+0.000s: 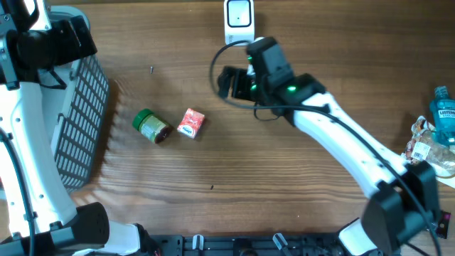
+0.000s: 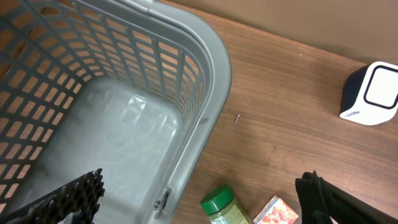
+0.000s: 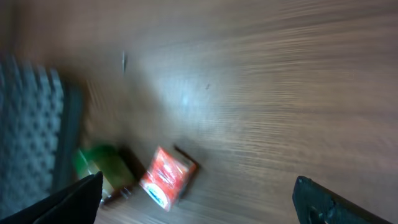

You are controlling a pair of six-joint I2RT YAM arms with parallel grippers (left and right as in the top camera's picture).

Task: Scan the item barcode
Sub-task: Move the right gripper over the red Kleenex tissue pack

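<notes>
brown wood-grain table (image 1: 284, 178), evenly lit

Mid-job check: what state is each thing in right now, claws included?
Left claw: open, empty.
Right claw: open, empty.
Green-lidded jar: on its side, lid on.
Red box: lying flat, closed.
Barcode scanner: standing upright, nothing touching it.
Laundry basket: upright, nothing visible inside.
Blue bottle: at the right edge, posture unclear.

Setting was a mock shop checkout: white barcode scanner (image 1: 239, 18), grey plastic basket (image 1: 79, 117), green-lidded jar (image 1: 152, 126) and red carton (image 1: 190, 122) lay on wooden worktop (image 1: 270, 178).
</notes>
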